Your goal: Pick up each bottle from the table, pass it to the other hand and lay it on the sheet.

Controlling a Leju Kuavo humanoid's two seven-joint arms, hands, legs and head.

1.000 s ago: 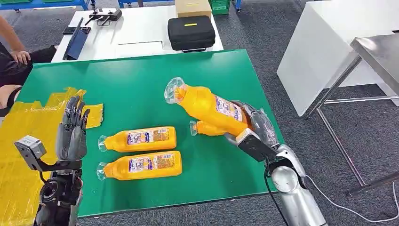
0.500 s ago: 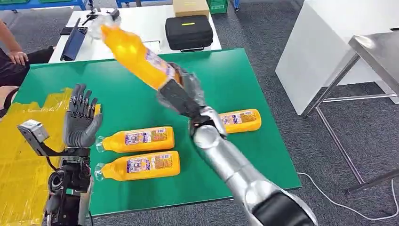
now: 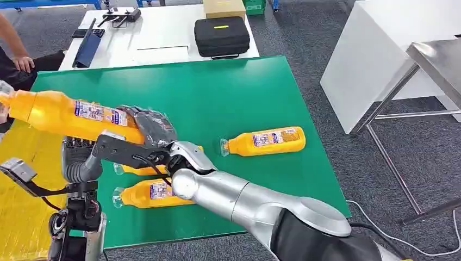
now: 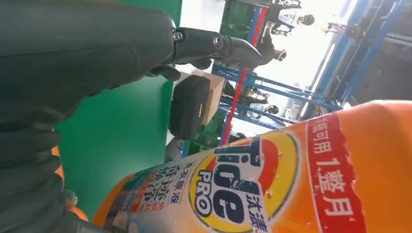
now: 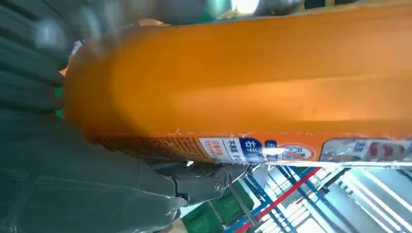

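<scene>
Right hand (image 3: 149, 128) is wrapped around the base end of the held bottle (image 3: 65, 112), which is carried level and crosswise in the air, its capped neck pointing away from that hand and out over the yellow sheet (image 3: 22, 179). Just beneath the bottle's body the left hand (image 3: 81, 157) is raised, fingers parted and not yet closed on anything, as the left wrist view suggests. A full detergent bottle is judged fairly heavy, with stiff plastic walls and a glossy label that may be slippery; held by one end, its weight is likely to lever downward. A hold around the labelled middle, just beyond the right hand's fingers, would be the steadier place for the left hand. Three more bottles lie on the green table (image 3: 228, 98) below the right arm.
</scene>
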